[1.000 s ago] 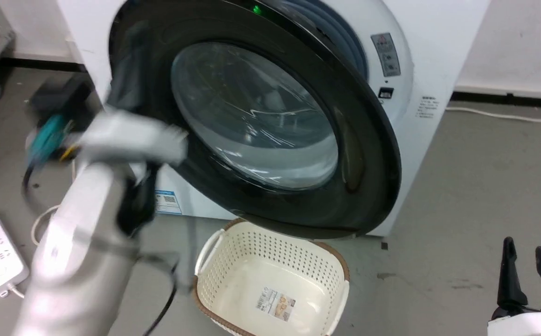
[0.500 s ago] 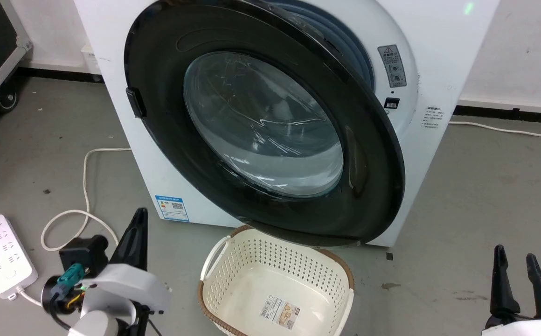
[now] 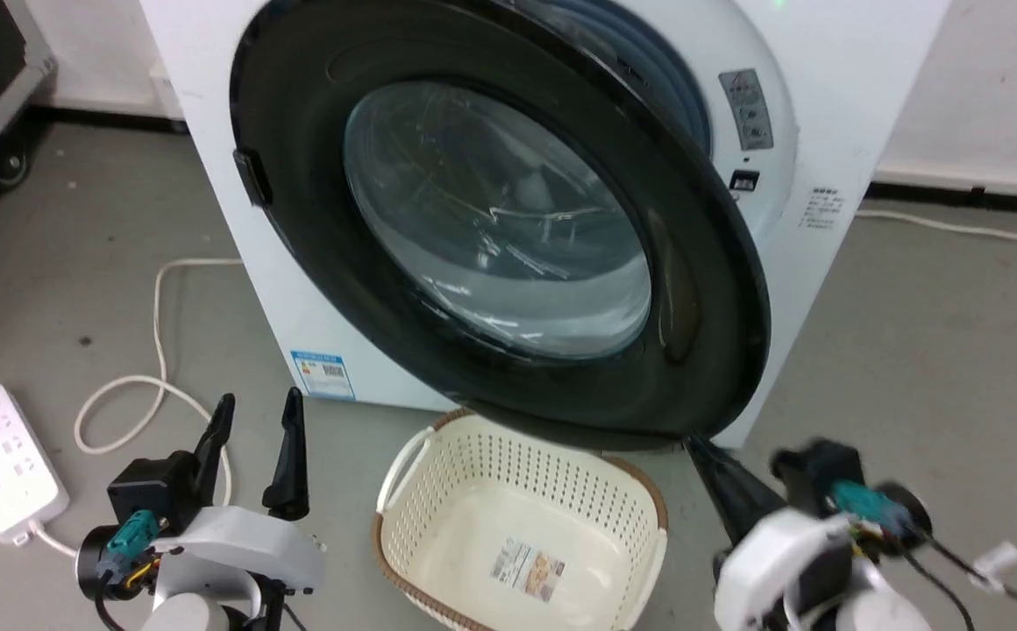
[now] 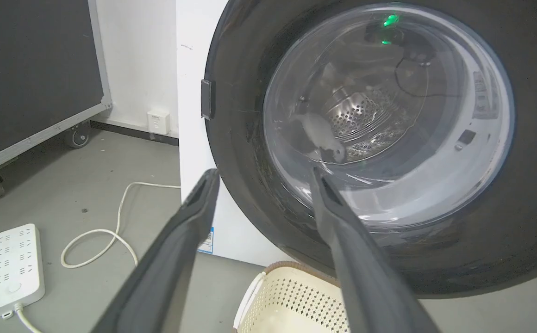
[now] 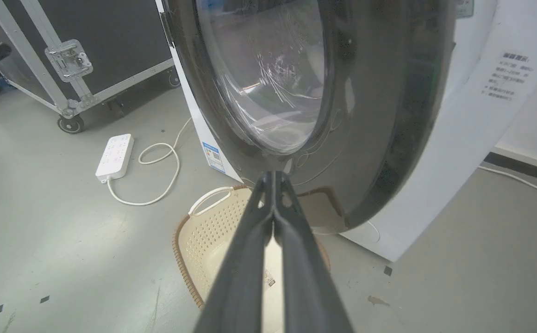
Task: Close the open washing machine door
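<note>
Far left, a white power strip (image 3: 0,460) lies flat on the grey floor, and its white cable (image 3: 123,386) loops across towards the lower left corner of the washing machine (image 3: 833,96). Next along, the left end effector (image 3: 260,401) hangs low over the floor with its two dark fingers spread wide and nothing between them. From its own wrist camera those fingers (image 4: 190,217) point up at the door, well short of it.

Centre stage now: the washing machine door (image 3: 508,219), black rim and bulging glass, stands ajar. Its left edge sits close to the cabinet, while its right edge swings clear of the front, and the grey gasket (image 3: 649,70) peeks through the gap up top. Below the door's bottom rim, a cream perforated basket (image 3: 508,464) sits on the floor against the machine's foot.

Over to the right, the right end effector (image 3: 701,451), blurred in the head view, has its fingers pressed tight together on nothing. Its tip (image 5: 273,175) is right at the door's lower rim, and whether it touches I cannot tell. Beyond it, small stickers (image 3: 750,109) sit on the white front.
</note>
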